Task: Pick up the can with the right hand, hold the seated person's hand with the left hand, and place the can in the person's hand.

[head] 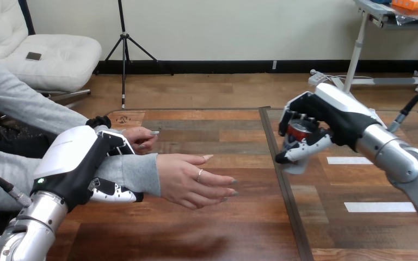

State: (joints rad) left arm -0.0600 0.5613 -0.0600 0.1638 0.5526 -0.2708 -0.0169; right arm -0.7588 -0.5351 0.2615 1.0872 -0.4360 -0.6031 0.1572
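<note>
A can (298, 132) with a red band and a silvery body sits inside my right hand (326, 122), whose fingers and thumb are curled round it, right of the table's middle and lifted off the wood. My left hand (90, 163) lies on the person's forearm (125, 173) at the left, fingers above the grey sleeve and thumb below it, curled round the arm. The person's hand (193, 179) reaches out past my grip, palm turned down, fingers loosely together, empty. The can is a good hand's width to the right of that hand. The person's other hand (140, 138) rests behind my left hand.
A dark seam (280, 179) runs down the wooden table between the person's hand and the can. Two white tape strips (378, 206) lie on the table at the right, under my right forearm.
</note>
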